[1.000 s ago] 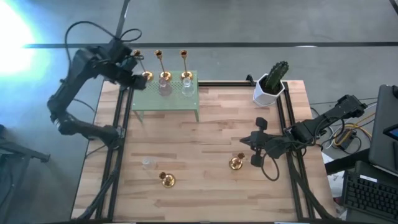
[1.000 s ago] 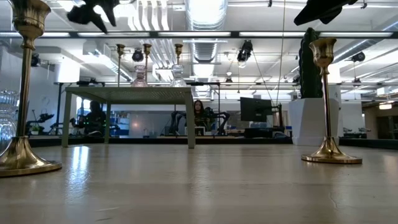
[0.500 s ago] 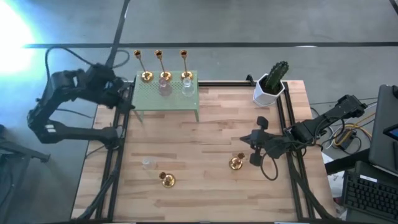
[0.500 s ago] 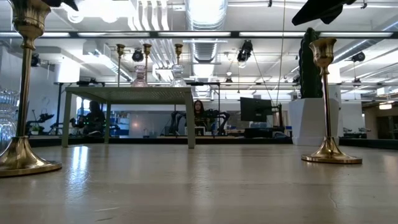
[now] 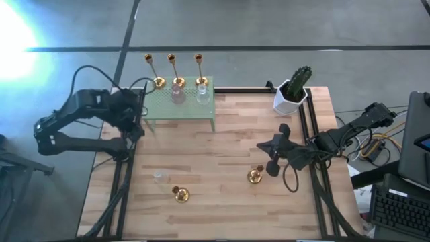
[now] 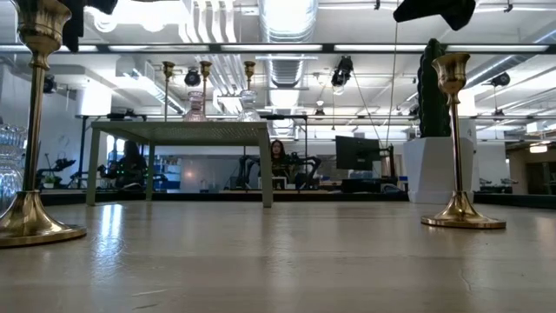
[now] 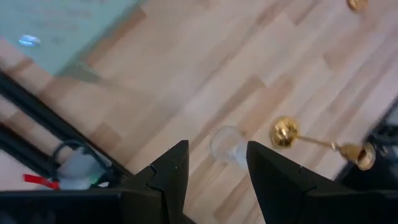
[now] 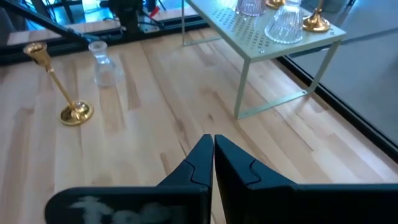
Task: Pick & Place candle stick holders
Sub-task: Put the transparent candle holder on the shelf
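Three tall gold candle stick holders (image 5: 173, 70) and two glass ones (image 5: 190, 94) stand on a small green perforated stand (image 5: 179, 107). On the wood table stand a clear glass holder (image 5: 159, 177), a gold holder (image 5: 180, 193) and another gold holder (image 5: 255, 176). My left gripper (image 5: 133, 121) hangs open over the table's left rail, beside the stand's left end. Its wrist view looks down between the fingers (image 7: 214, 165) at the glass holder (image 7: 227, 144) and the gold holder (image 7: 285, 132). My right gripper (image 5: 264, 149) is shut and empty (image 8: 213, 155), above the right gold holder.
A white pot with a green cactus (image 5: 293, 91) stands at the far right corner. Black rails (image 5: 124, 168) run along both table sides. Bare wood lies between the stand and the near holders. A keyboard and cables lie off the table's right.
My left gripper has drawn away from the gold holder at the stand's left end, going toward the table's near edge and down, still open. That holder stays upright on the stand. My right gripper has stayed in place and rolled a little.
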`<action>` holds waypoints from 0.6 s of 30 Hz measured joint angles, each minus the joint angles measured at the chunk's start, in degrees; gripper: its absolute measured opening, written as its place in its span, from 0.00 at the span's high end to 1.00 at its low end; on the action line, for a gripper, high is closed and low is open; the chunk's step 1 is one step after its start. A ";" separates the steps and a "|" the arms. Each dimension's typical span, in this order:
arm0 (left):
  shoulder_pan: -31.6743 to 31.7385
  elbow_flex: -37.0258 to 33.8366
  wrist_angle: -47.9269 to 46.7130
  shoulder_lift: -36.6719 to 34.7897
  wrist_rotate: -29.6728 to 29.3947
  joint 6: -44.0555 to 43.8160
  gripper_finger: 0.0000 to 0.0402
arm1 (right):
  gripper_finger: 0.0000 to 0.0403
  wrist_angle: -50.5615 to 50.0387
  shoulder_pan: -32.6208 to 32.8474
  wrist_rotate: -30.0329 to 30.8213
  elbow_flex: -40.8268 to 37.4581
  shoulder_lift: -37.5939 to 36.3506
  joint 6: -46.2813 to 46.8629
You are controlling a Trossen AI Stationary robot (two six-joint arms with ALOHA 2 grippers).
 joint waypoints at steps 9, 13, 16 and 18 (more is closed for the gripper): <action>-0.98 -8.39 0.02 -1.32 1.80 4.34 0.59 | 0.98 -0.04 0.00 0.11 0.00 0.00 0.03; -2.27 -13.35 0.10 -2.47 2.12 3.21 0.59 | 0.98 -0.06 0.02 -0.27 0.00 0.00 0.07; -4.34 -17.25 2.31 -3.86 4.39 -0.21 0.59 | 0.98 -0.08 0.02 -0.38 0.00 0.00 0.28; -6.61 -19.53 4.47 -4.67 5.22 -3.12 0.59 | 0.98 -0.11 0.02 -0.48 0.00 0.00 0.31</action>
